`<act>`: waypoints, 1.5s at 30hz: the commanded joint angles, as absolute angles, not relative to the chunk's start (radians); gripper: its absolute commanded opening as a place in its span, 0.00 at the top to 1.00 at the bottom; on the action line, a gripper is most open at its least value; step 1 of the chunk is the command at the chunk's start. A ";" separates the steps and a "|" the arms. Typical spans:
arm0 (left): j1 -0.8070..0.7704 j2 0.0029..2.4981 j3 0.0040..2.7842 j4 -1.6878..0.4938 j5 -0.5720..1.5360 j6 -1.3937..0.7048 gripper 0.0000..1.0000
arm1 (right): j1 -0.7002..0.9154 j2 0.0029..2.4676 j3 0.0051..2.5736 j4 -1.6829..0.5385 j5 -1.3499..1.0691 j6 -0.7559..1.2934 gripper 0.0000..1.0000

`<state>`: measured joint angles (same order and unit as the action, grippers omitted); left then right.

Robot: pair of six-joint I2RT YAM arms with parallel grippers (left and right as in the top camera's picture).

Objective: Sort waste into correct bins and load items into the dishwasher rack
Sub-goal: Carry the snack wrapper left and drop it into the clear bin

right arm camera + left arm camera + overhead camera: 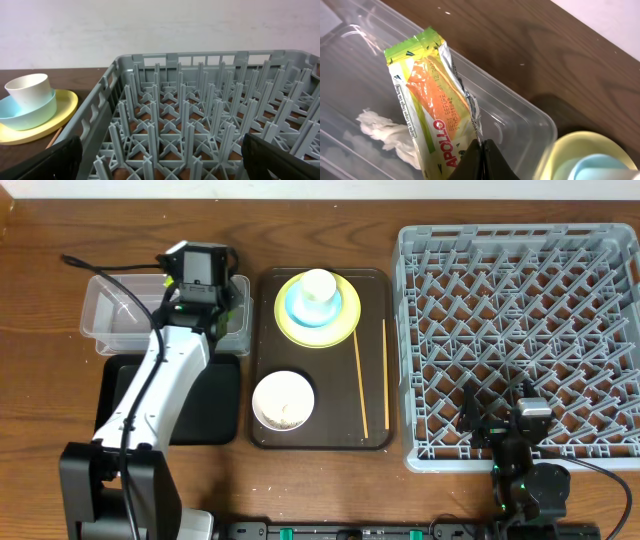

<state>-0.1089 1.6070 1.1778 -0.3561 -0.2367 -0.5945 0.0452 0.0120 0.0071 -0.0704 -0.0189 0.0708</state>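
Note:
My left gripper (481, 156) is shut on the edge of the green-yellow-orange snack wrapper (430, 95) and holds it over the clear tub (520, 115). A crumpled white tissue (385, 132) lies inside the tub. In the overhead view the left gripper (205, 298) is at the right end of the clear tub (105, 310), with the black tray (218, 395) just in front of it. My right gripper (165, 160) is open and empty over the near edge of the grey dishwasher rack (200, 100), also seen in the overhead view (495, 422).
The brown serving tray (268, 350) holds the yellow plate (345, 325) with the light blue bowl (296, 305) and white cup (318, 284) stacked on it. It also holds a white bowl (283, 400) with whitish contents and two chopsticks (360, 385). The rack (520, 330) fills the right side.

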 commanded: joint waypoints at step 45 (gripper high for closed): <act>-0.085 1.452 1.182 -0.380 0.127 -0.468 0.06 | 0.032 0.007 0.006 -0.074 -0.019 0.063 0.01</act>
<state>-0.0895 1.4509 1.1774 -0.3782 0.1249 -0.4889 0.0452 0.0120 0.0067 -0.0704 -0.0189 0.0708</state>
